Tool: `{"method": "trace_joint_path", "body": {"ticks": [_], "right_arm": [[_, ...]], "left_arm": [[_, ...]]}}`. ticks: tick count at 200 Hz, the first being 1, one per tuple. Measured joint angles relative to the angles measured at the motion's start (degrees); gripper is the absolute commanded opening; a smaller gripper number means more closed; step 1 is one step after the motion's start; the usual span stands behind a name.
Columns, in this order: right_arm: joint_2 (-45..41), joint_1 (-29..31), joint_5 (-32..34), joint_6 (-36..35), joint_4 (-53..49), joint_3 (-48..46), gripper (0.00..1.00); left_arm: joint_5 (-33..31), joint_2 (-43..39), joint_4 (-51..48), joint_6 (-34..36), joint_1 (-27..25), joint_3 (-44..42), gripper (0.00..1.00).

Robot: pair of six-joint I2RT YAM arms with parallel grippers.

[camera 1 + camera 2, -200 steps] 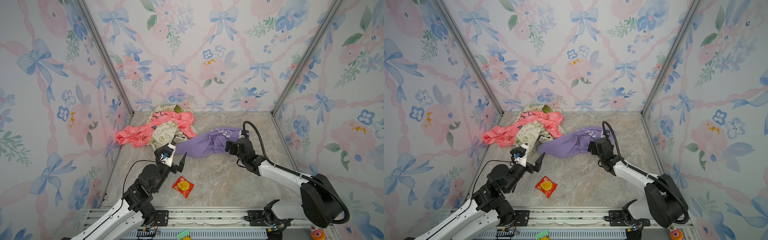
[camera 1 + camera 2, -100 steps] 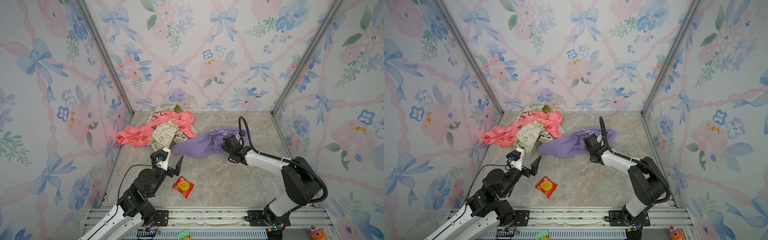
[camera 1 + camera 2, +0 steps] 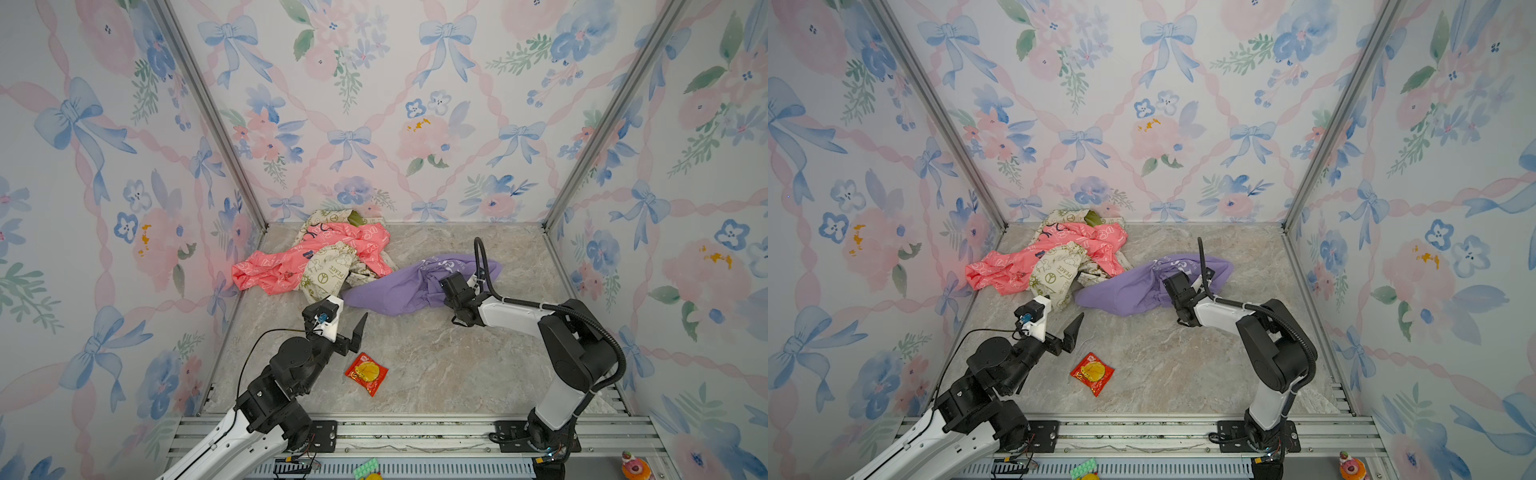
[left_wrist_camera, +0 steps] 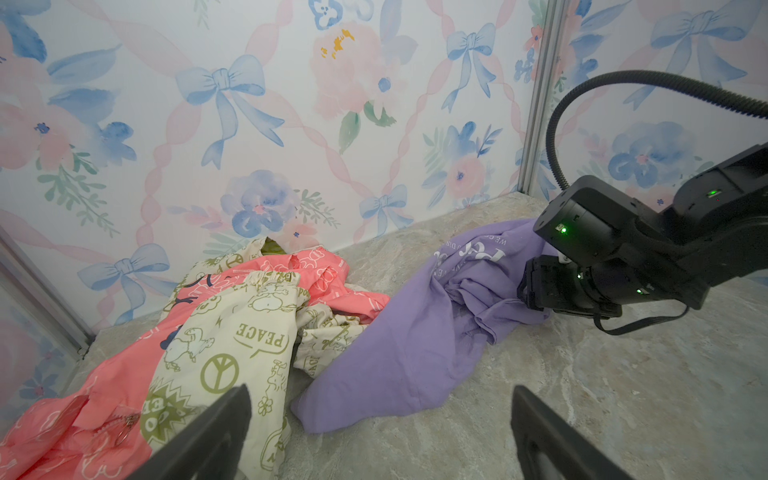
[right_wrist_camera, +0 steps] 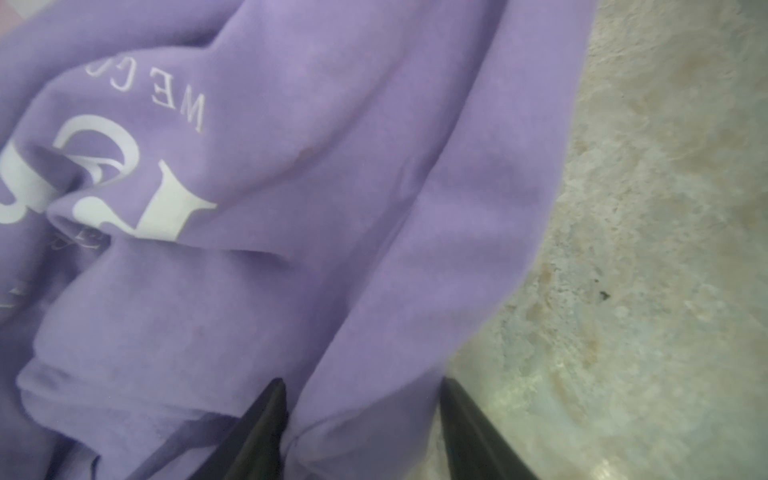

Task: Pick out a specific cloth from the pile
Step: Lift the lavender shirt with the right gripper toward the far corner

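The cloth (image 3: 395, 291) (image 3: 1125, 291), a lilac-purple T-shirt with white lettering, lies crumpled on the marble floor to the right of the pile (image 3: 324, 262) (image 3: 1059, 262), its left tip against the cream fabric. My right gripper (image 3: 442, 279) (image 5: 365, 386) is pressed into the cloth's right part. Its jaws stand partly apart around a thick fold of the cloth (image 5: 332, 208), which fills the gap. My left gripper (image 3: 347, 318) (image 4: 381, 391) hovers wide open and empty in front of the cloth's near tip (image 4: 415, 340) and the pile (image 4: 232, 324).
A red and yellow snack packet (image 3: 366, 373) (image 3: 1092, 373) lies on the floor near the front, just right of the left arm. The pile sits by the back left corner. Floral walls close in three sides; a metal rail runs along the front.
The right arm has swung left and dropped onto the cloth, and its jaws have narrowed around a fold. The left arm has drawn back slightly, still open.
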Motion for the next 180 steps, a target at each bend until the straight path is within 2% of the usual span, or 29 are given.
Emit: {"method": "trace_joint_path", "body": {"ticks": [13, 41, 70, 106, 180], "right_arm": [[0.1, -0.8, -1.0, 0.5, 1.2, 0.0, 0.41], [0.3, -2.0, -2.9, 0.3, 3.3, -0.3, 0.16], [0.3, -3.3, -5.6, -0.7, 6.3, -1.0, 0.02], [-1.7, -6.1, -8.7, -3.0, 8.1, -2.0, 0.00], [-16.3, -13.0, -9.7, -13.4, 7.0, 0.9, 0.00]], "left_arm": [[-0.2, 0.0, 0.0, 0.0, 0.0, 0.0, 0.98], [-0.4, 0.0, 0.0, 0.0, 0.0, 0.0, 0.98], [-0.6, 0.1, 0.0, 0.0, 0.0, 0.0, 0.98], [-0.9, 0.3, -0.4, 0.0, 0.0, 0.0, 0.98], [-1.3, 0.3, -0.4, 0.0, 0.0, 0.0, 0.98]]}}
